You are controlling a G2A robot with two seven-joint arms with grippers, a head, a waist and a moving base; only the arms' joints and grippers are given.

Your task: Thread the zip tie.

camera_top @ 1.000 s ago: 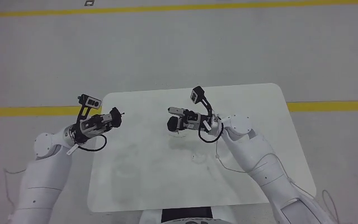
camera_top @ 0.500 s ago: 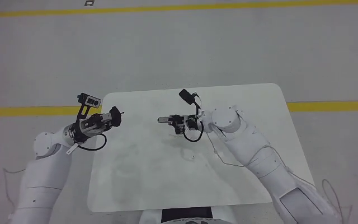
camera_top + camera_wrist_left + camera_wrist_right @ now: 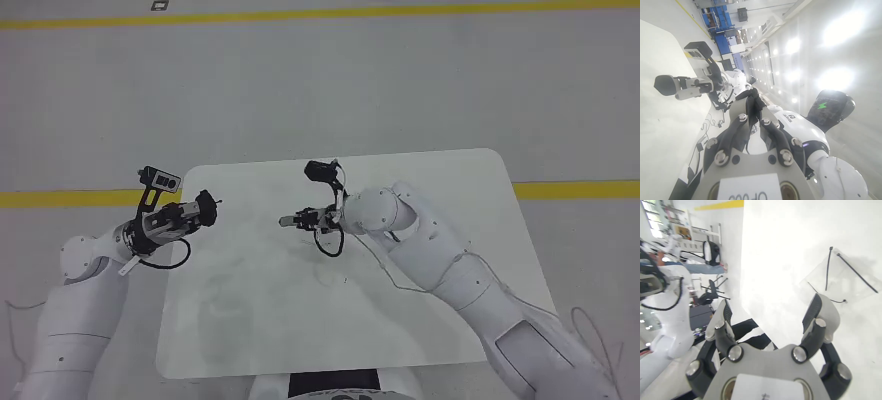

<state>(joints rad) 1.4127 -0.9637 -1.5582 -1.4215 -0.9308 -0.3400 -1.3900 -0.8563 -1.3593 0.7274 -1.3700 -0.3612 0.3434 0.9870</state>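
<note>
My left gripper (image 3: 207,209) hangs at the left edge of the white table (image 3: 450,190), shut on a black zip tie (image 3: 752,106) whose strap runs back between the fingers. My right gripper (image 3: 288,220) is over the middle of the table, pointing toward the left one, and also appears as the far gripper (image 3: 664,88) in the left wrist view. Its fingers stand open with nothing between them (image 3: 770,309). Beyond them, on the table, lies a clear plastic bag (image 3: 846,283) with three loose black zip ties on it: one (image 3: 828,270), a longer one (image 3: 856,274) and a thin one (image 3: 829,298).
The tabletop around the bag is bare white. A thin white cable (image 3: 400,285) trails from the right arm across the table. Yellow floor lines (image 3: 560,188) run past the table's far side.
My right gripper has moved left across the table toward the left gripper, and its wrist has turned. The left arm has kept still with its zip tie.
</note>
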